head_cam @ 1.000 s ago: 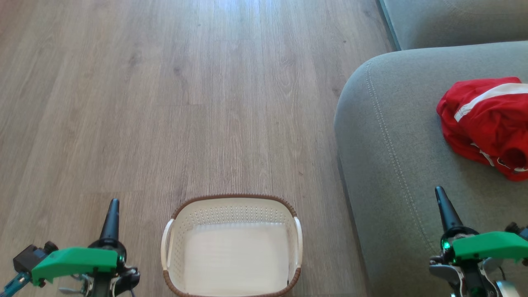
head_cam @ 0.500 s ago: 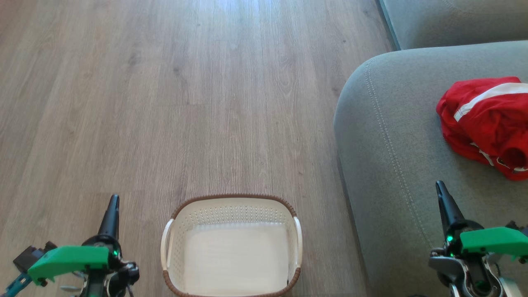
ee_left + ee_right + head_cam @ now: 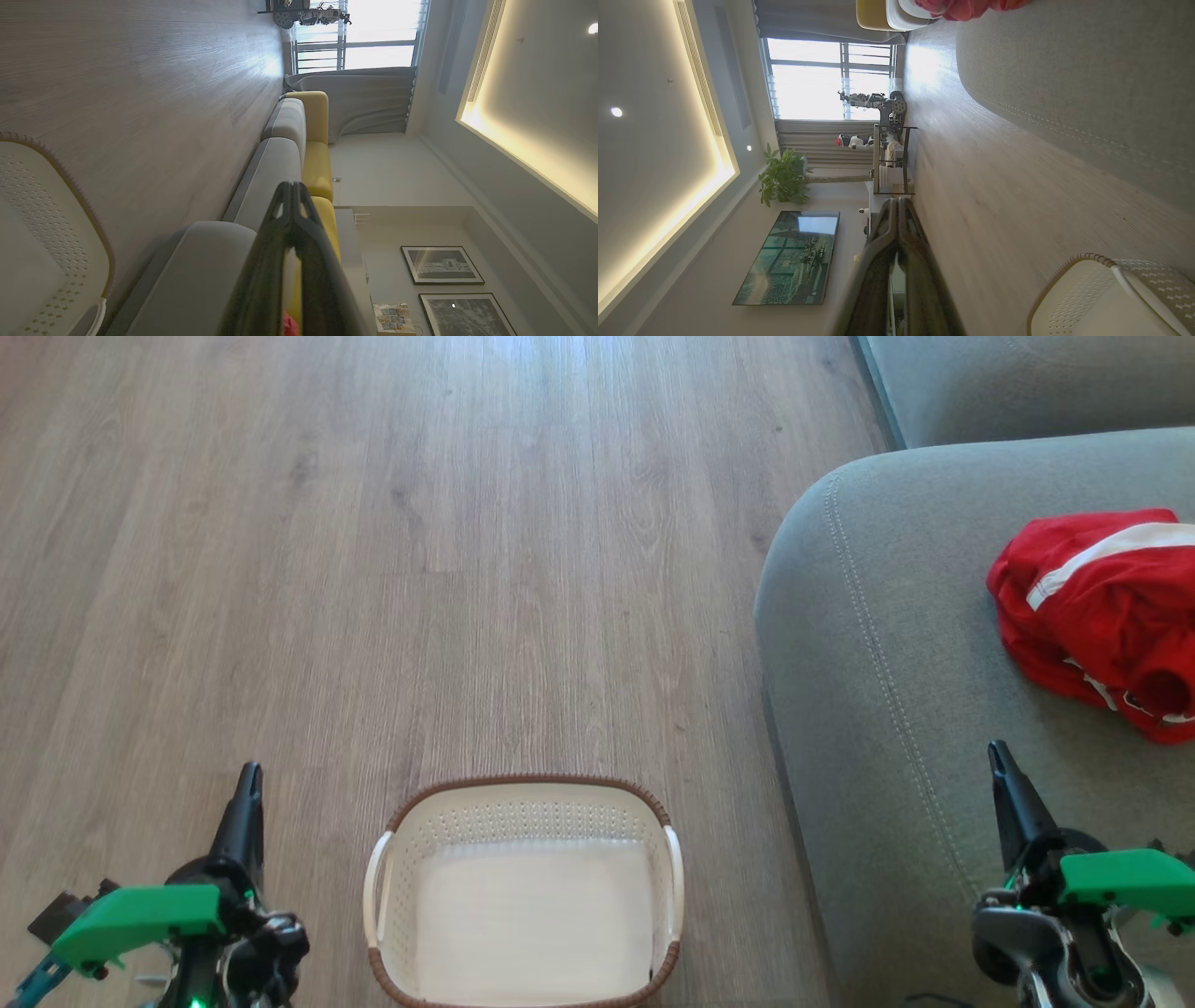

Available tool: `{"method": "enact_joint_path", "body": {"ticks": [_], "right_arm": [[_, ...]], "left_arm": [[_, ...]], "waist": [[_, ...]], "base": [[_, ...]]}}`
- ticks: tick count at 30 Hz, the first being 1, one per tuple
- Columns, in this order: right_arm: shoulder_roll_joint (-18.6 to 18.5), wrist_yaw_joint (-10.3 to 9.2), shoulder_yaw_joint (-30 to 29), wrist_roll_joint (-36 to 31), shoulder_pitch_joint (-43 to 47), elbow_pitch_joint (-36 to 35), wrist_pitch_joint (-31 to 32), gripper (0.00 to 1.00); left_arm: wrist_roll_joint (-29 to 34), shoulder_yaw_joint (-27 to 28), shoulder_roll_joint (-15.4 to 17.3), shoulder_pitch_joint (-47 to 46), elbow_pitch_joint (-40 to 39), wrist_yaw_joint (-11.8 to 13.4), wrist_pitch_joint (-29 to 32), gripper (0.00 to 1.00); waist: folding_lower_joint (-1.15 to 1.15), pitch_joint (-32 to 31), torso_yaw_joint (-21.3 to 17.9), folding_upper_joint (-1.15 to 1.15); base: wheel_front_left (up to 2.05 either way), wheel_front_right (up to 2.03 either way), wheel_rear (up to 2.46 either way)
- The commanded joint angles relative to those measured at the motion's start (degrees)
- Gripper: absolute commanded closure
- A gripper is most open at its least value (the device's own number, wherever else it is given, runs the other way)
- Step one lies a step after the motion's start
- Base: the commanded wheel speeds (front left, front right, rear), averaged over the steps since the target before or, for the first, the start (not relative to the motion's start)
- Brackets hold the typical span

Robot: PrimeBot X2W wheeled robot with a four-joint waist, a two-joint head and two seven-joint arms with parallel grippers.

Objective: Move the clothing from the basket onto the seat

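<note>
At near left, the left end effector [image 3: 248, 780] hangs over the wood-plank floor [image 3: 467, 569], fingers pressed together, gripping nothing. The basket [image 3: 528, 783] stands on the floor at near centre, close to the seat [image 3: 887, 663]. The clothing [image 3: 1102, 616] lies bunched on the seat, far right. The right end effector [image 3: 1000, 756], closed and empty-handed, hovers over the seat's near part.

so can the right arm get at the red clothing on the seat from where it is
Probably yes. The right tool hangs over the near part of the seat, shut and holding nothing. There is just bare cushion between it and the clothing, so nothing appears to block a short reach.
</note>
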Motion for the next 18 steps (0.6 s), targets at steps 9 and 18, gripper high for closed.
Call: {"method": "enact_joint_path", "body": {"ticks": [9, 18], "right_arm": [[0.3, 0.00, 0.7, 1.7, -3.8, -1.7, 0.8, 1.00], [0.3, 0.00, 0.6, 1.6, -3.8, -1.7, 0.9, 1.00]], "left_arm": [[-1.9, 2.2, 0.2, -3.8, -1.5, -0.4, 0.6, 1.00], [-1.9, 2.2, 0.2, -3.8, -1.5, -0.4, 0.6, 1.00]], "waist": [[0.00, 0.0, 0.0, 0.00], [0.00, 0.0, 0.0, 0.00]], "base": [[0.00, 0.00, 0.00], [0.00, 0.00, 0.00]]}}
